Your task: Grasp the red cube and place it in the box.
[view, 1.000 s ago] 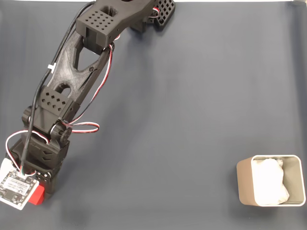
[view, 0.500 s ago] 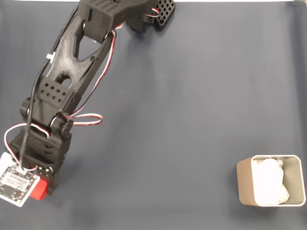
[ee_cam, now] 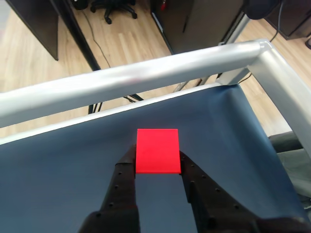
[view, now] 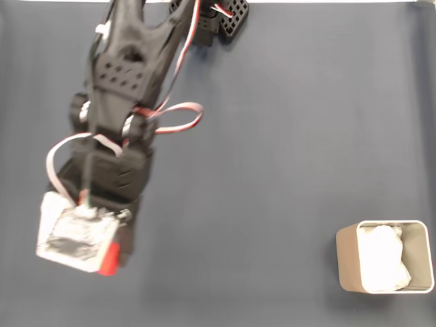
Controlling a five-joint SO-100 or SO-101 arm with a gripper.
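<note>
In the wrist view the red cube [ee_cam: 157, 150] is pinched between my two black fingers [ee_cam: 125, 177], lifted above the dark mat. My gripper [ee_cam: 156, 158] is shut on it. From the fixed view, the arm reaches down the left side and the gripper [view: 110, 261] sits under the white wrist camera board, where a sliver of the red cube [view: 110, 259] shows at the board's lower right edge. The box [view: 346, 264], beige-grey with white lumpy padding inside, stands at the lower right of the fixed view, far to the right of the gripper.
The arm's black base [view: 228, 15] is at the top edge of the fixed view. A dark blue-grey mat [view: 272, 150] covers the table. In the wrist view an aluminium frame rail [ee_cam: 146, 77] runs past the mat's edge, with wooden floor beyond.
The arm has risen from the lower left corner and swung right and upward with the red cube in its fingers. It looks larger and blurred now. The box has not moved.
</note>
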